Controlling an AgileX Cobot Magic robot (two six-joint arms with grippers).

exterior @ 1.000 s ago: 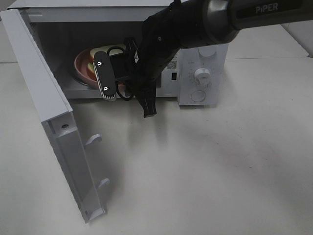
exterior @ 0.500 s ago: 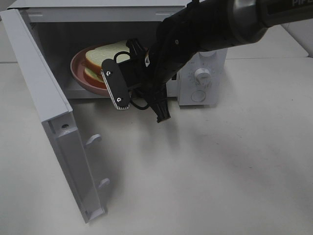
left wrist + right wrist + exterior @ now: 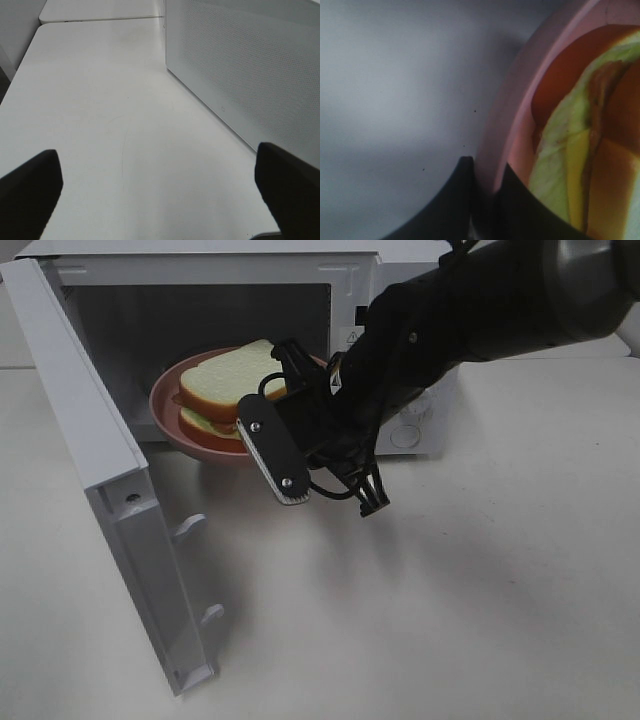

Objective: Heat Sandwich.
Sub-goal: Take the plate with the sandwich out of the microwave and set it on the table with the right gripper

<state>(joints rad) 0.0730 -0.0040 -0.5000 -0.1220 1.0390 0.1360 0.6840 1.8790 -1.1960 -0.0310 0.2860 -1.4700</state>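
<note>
The sandwich (image 3: 232,390) lies on a round pink plate (image 3: 168,412) that sits half out of the open microwave (image 3: 200,265). My right gripper (image 3: 312,388) is shut on the plate's right rim, and its fingertips are hidden behind the wrist in the exterior view. In the right wrist view the two dark fingers (image 3: 454,192) of the right gripper (image 3: 485,172) pinch the pink rim (image 3: 520,95), with the sandwich's yellow-green filling (image 3: 570,165) just beyond. My left gripper (image 3: 160,192) is open over bare tabletop, holding nothing.
The microwave door (image 3: 95,465) stands swung open on the left, reaching toward the table's front. The control panel with a round button (image 3: 405,436) is partly covered by my right arm. A white perforated panel (image 3: 250,70) rises beside the left gripper.
My right gripper has drawn back toward the front right, pulling the plate and sandwich from deep in the cavity to the opening's edge. The left gripper stays open.
</note>
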